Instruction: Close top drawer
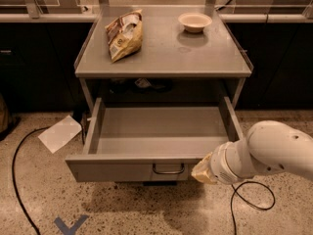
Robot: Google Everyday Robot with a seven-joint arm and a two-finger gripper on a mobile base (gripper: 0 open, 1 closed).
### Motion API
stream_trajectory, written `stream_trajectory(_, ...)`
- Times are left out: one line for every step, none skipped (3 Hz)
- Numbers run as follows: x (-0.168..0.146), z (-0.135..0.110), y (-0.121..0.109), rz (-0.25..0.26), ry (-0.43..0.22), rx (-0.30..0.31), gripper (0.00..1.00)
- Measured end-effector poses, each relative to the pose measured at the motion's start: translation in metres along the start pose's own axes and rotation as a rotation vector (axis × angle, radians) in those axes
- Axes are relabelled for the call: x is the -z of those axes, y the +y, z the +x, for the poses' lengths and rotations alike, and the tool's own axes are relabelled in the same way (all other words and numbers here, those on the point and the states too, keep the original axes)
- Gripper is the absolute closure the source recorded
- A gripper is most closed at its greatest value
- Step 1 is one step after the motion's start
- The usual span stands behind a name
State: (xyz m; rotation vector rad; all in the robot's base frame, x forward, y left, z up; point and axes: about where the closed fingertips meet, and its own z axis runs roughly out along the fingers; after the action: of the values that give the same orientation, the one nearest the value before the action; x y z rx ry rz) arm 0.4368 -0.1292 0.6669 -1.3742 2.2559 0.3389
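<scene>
The top drawer (122, 170) is pulled out of the grey metal cabinet, and a few dark items lie at its shadowed back. Its flat grey front faces me, with a small dark wire handle (168, 169) at the centre. My gripper (203, 171) is at the end of the white arm (266, 153), which comes in from the right. It sits against the right part of the drawer front, just right of the handle. Only its tan end shows.
On the cabinet top (195, 58) lie a snack bag (124, 33) and a small bowl (195, 21). A white sheet of paper (59, 133) and a black cable (17, 180) lie on the floor at the left. Another cable (252, 199) loops under my arm.
</scene>
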Motion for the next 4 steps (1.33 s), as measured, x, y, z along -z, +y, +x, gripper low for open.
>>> stream_trajectory(-0.006, -0.009, -0.008, 0.010, -0.026, -0.020, 1.00)
stream_trajectory(-0.012, -0.025, -0.022, 0.031, -0.047, -0.017, 1.00)
stream_trajectory(-0.005, -0.040, -0.043, 0.074, -0.074, -0.013, 1.00)
stream_trajectory(-0.005, -0.040, -0.043, 0.074, -0.074, -0.013, 1.00)
